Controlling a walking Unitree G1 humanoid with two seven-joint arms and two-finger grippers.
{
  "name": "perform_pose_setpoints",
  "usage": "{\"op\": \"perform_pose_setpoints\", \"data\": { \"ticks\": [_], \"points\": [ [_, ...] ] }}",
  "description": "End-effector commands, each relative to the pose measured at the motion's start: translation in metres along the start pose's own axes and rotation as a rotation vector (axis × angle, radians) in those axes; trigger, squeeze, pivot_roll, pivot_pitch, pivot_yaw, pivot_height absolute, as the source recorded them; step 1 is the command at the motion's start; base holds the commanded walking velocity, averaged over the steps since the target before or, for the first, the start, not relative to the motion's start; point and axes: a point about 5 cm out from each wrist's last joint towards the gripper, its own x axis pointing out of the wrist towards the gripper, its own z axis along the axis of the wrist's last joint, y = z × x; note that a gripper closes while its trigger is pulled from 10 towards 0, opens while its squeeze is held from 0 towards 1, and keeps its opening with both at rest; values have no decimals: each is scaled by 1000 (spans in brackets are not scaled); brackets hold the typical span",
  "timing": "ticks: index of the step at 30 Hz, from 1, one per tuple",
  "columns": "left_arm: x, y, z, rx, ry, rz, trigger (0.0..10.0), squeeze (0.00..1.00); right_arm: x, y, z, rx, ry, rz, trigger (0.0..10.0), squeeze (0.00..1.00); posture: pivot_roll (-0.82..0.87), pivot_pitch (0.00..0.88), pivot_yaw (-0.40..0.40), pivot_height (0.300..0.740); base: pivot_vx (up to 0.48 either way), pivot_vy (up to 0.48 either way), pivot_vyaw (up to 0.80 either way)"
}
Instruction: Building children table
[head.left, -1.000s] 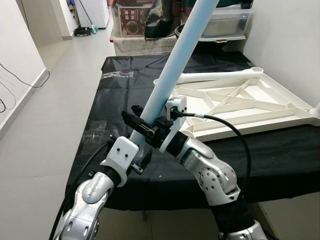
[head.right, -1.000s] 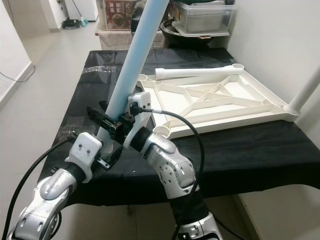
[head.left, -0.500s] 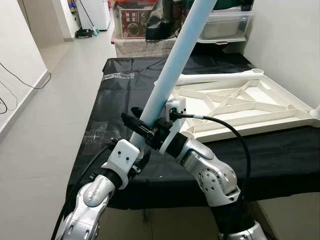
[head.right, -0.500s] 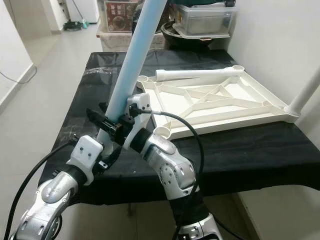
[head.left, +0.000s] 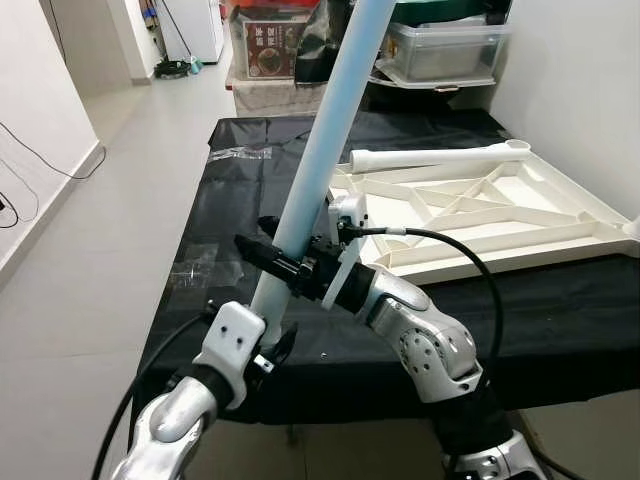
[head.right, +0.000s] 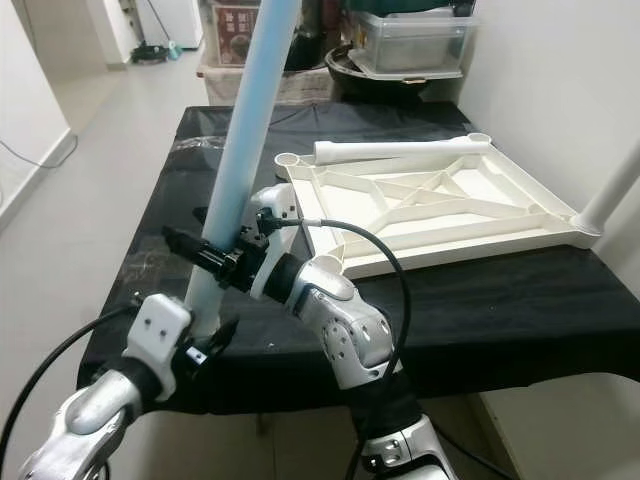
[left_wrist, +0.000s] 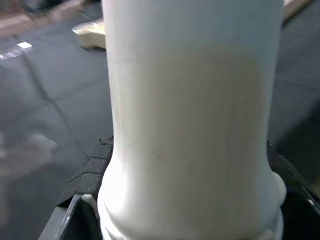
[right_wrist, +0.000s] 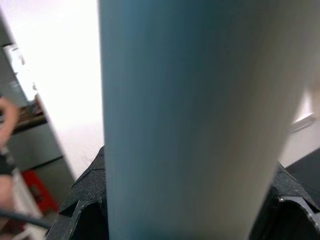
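A: From the left eye, what are the arms doing?

B: Both are gripping the pale blue table leg (head.left: 318, 150), which is leaning up and away over the bench (head.left: 215, 200). The right tool (head.left: 290, 268) is clamping it higher up; the left tool (head.left: 262, 345) is clamping it near its lower end (two grips probably keep a long tube from swinging).

A: And the right eye?

B: The upturned white tabletop (head.right: 430, 205) is lying on the bench just beyond the leg, its corner socket (head.right: 325, 264) near the right tool, likely the target.

A: The wrist views?

B: Left wrist: the leg's flared foot is sitting between the tool's fingers. Right wrist: the tube is pressing against both pads.
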Motion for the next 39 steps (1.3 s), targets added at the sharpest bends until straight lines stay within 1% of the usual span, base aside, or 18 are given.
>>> {"op": "perform_pose_setpoints", "data": {
  "ticks": [1,3,6,7,8,11,12,13,15,19,20,27,32,39],
  "points": [
    [-3,1,4,-8,-17,-10,10000,0,2,3,4,-2,-3,35,10000,0,105,38,-10,740,0,0,0],
    [-7,0,2,-16,-7,-39,10000,0,0,4,3,9,22,80,10000,0,106,41,-11,740,0,0,0],
    [-7,0,2,-16,-7,-39,10000,0,0,4,3,9,22,80,10000,0,106,41,-11,740,0,0,0],
    [-9,-2,2,-38,-4,-61,10000,0,-1,5,2,13,33,103,10000,0,108,45,-12,740,0,0,0],
    [-11,-7,1,-72,-2,-107,10000,0,-2,8,1,20,48,139,10000,0,108,45,-12,740,0,0,0],
    [-11,-7,1,-72,-2,-107,10000,0,-2,8,1,20,48,139,10000,0,108,45,-12,740,0,0,0],
    [-13,-10,1,-96,-2,-138,10000,0,-3,9,0,24,57,162,10000,0,108,45,-12,740,0,0,0],
    [-13,-10,1,-96,-2,-138,10000,0,-3,9,0,24,57,162,10000,0,108,45,-12,740,0,0,0],
    [-16,-18,1,-138,4,-204,10000,0,-3,13,-2,31,72,202,10000,0,108,45,-12,740,0,0,0],
    [-18,-21,0,-148,9,-224,10000,0,-3,14,-3,29,77,215,10000,0,108,45,-12,740,0,0,0],
    [-19,-24,0,-161,14,-254,10000,0,-4,18,-4,42,90,245,10000,0,108,45,-12,740,0,0,0],
    [-21,-26,-1,-168,19,-268,10000,0,-5,20,-5,51,101,268,10000,0,108,45,-12,740,0,0,0],
    [-23,-27,-2,-169,32,-290,10000,0,-9,25,-8,77,138,327,10000,0,106,54,-11,740,0,0,0],
    [-24,-28,-1,-170,35,-299,10000,0,-10,28,-10,84,145,343,10000,0,106,57,-11,740,0,0,0]
  ]
}}
